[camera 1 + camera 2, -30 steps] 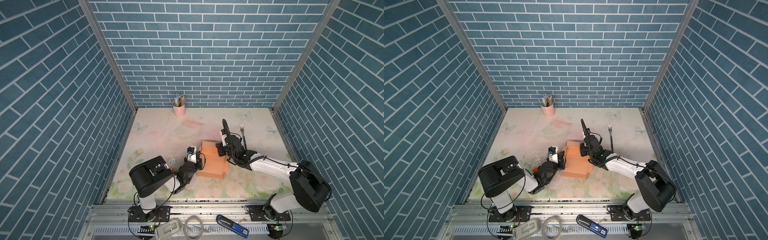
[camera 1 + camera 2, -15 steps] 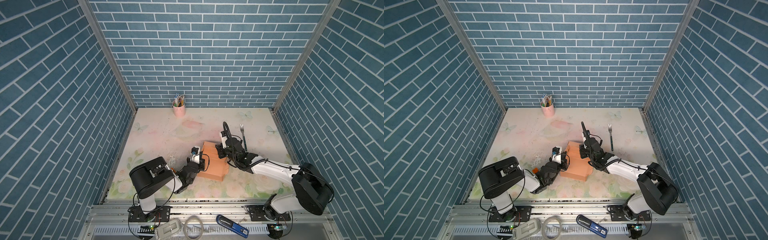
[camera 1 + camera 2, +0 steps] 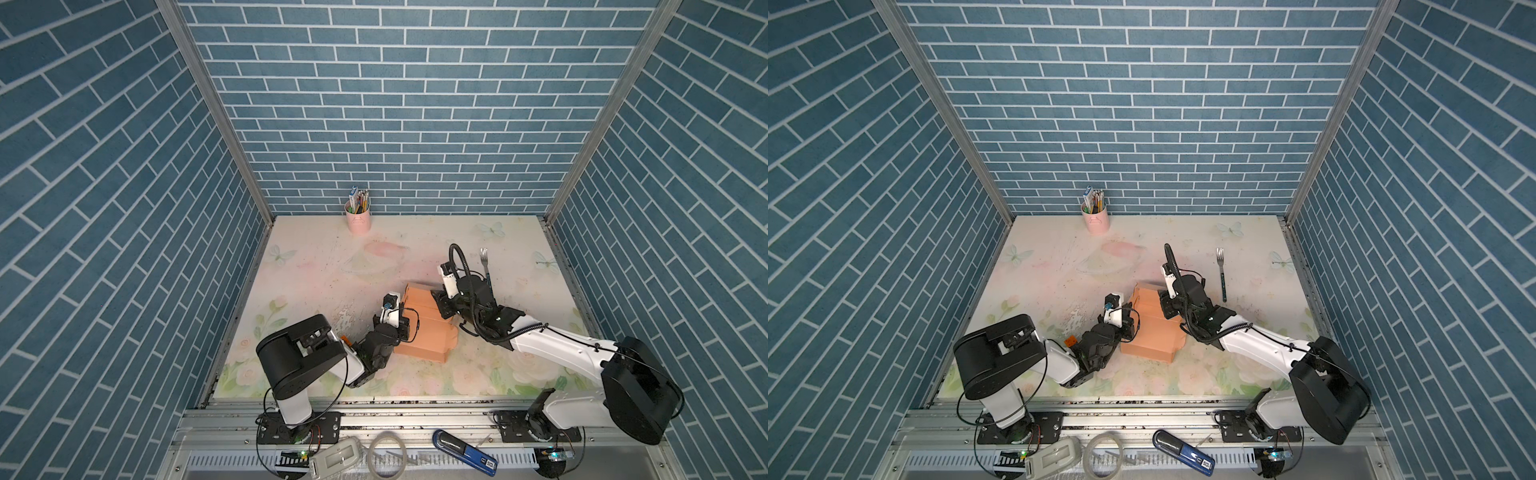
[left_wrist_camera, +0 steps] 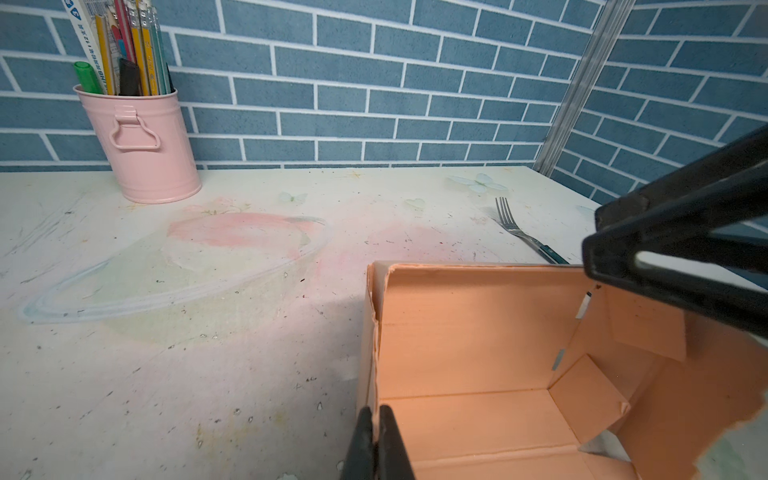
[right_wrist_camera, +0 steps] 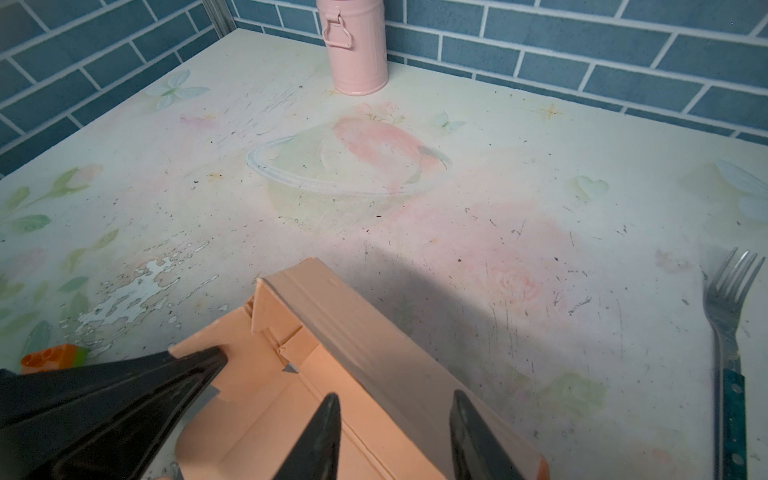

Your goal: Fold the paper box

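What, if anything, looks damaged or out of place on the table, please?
The table has patches of print flaked off near the box. The box's wall edge looks frayed near where the left hand pinches it. A fork and a brick lie loose.

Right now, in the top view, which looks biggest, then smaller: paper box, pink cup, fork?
In a top view:
1. paper box
2. pink cup
3. fork
The fork is longer but thinner; close call.

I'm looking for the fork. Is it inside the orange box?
No, the fork lies flat on the table, apart from the paper box.
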Tool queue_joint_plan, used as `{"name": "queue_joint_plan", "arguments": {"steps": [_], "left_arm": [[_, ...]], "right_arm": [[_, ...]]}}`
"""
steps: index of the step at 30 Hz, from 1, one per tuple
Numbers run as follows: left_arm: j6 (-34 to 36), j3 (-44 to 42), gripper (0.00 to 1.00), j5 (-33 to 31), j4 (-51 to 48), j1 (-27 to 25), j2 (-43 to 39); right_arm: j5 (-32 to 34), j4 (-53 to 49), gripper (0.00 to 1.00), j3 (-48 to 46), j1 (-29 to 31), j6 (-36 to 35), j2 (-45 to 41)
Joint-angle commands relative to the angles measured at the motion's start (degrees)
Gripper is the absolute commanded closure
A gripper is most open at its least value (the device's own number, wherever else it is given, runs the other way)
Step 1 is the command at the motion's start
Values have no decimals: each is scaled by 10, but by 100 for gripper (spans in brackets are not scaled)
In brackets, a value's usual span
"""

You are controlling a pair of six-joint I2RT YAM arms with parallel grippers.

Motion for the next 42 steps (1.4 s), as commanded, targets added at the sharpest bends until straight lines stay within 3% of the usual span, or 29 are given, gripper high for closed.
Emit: {"name": "queue_joint_plan", "arguments": {"steps": [1, 9, 16, 42], "left_arm": [[10, 0, 99, -4, -16, -4, -10], [12, -1, 99, -3, -18, -4, -14], [15, -1, 99, -1, -19, -4, -16], [15, 3, 99, 5, -25, -3, -13]], "right_arm": [[-29, -42, 54, 20, 3, -78, -18], [-52, -143, 49, 65, 4, -210, -27], [19, -188, 50, 83, 3, -294, -18], [102, -221, 61, 123, 3, -369, 52]]}}
